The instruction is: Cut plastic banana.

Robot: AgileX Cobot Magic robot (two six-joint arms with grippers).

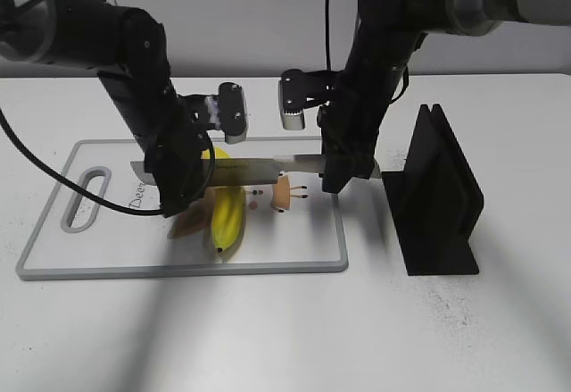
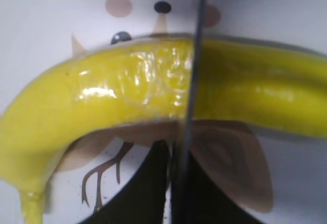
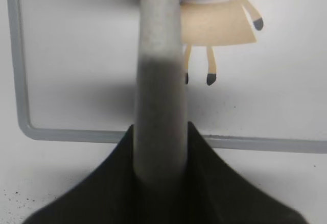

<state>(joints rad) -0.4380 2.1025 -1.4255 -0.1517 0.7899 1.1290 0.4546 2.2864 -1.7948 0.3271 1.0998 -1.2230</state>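
A white table (image 1: 285,338) fills the scene, with a pale wall behind it. Nearest the camera on it lies a white cutting board (image 1: 294,245) with a grey rim and a slot handle at its left end, printed with a cartoon animal (image 1: 284,196). On the board rests the plastic banana (image 1: 228,218), glossy yellow and curved, its near tip pointing toward the board's front edge. To the right of the board stands a black knife block (image 1: 439,200). Just above the banana a knife (image 1: 259,170) lies level across the board, its blade crossing the banana's upper half; the left wrist view shows the thin blade edge standing on the banana's surface at about mid-length. The right gripper (image 1: 346,173) is clamped on the knife's grey handle, which runs between its dark fingers in the right wrist view. The left gripper (image 1: 183,197) reaches down at the banana's left side, touching it, and its fingers are shut. Behind, both black arms rise toward the top of the exterior view.
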